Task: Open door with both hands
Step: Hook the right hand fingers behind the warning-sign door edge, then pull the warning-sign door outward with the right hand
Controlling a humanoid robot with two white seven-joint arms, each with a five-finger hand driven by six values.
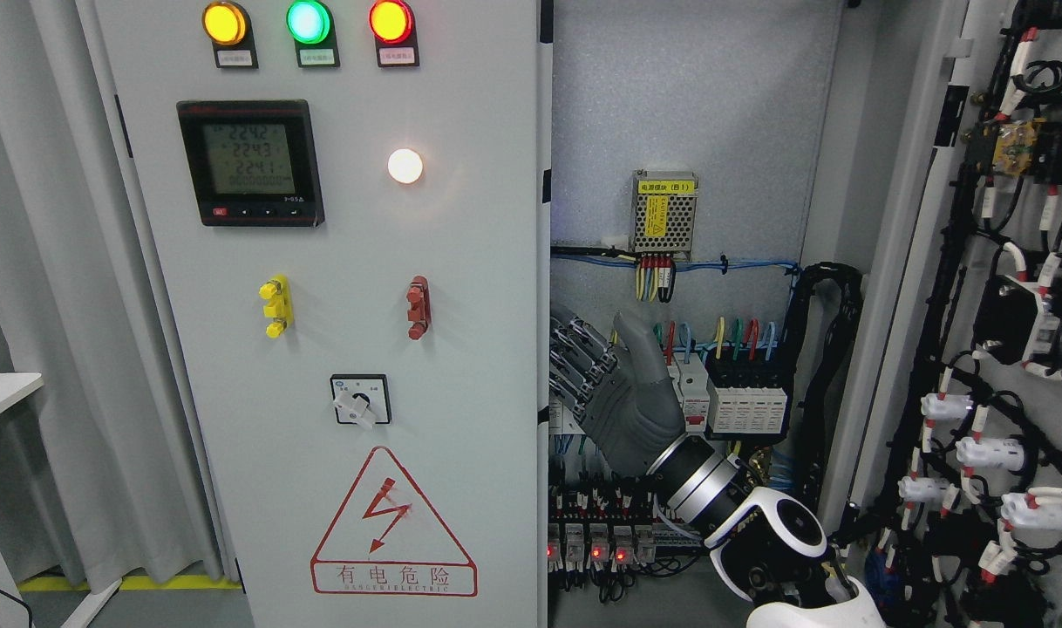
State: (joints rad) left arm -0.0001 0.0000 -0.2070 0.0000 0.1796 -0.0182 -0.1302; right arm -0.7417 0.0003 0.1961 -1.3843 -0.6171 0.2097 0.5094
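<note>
Already the fingers (575,358) of the right hand (614,392) are seen held out open, their tips behind the inner edge of the left door (365,262), with the thumb held upright and apart, so the hand is judged not to be gripping that edge. The arm enters from the lower right and reaches across the open cabinet (697,131). The door's free edge runs vertically, straight up and down past the fingertips, and the door panel lies to the left of them; a swing outward about hinges presumed on the far left is what the coming move seems to call for. The right door (1010,305) is already swung open at the right, its wiring exposed. No left hand is seen. On the left door a meter (250,162) shows rows of digits near 224, and a red warning triangle (393,523) carries the characters 有电危险. A yellow label above the small power unit (664,209) is too small to be read surely.
</note>
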